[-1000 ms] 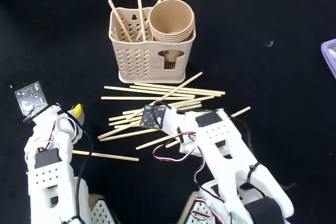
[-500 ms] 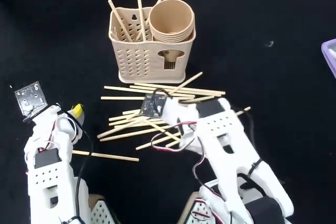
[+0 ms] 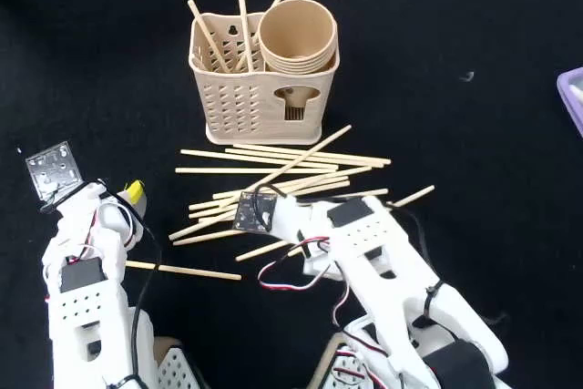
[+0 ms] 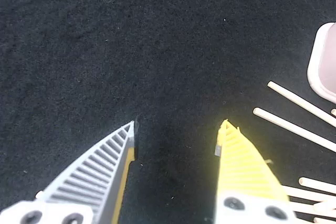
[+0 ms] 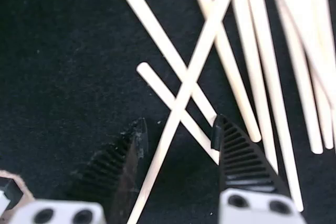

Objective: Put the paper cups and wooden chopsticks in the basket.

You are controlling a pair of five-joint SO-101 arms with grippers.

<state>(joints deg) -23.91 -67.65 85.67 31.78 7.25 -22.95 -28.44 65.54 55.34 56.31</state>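
Right gripper (image 5: 178,124) drawn back over scattered chopsticks (image 3: 282,168), black cloth tabletop (image 3: 483,179)

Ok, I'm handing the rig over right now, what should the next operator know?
Left gripper: open, over bare table, near a stray chopstick.
Right gripper: open, over the chopstick pile, one stick between its jaws.
Done: paper cups stacked in the basket, a few chopsticks standing in its other compartment.
Left: the pile and the stray.
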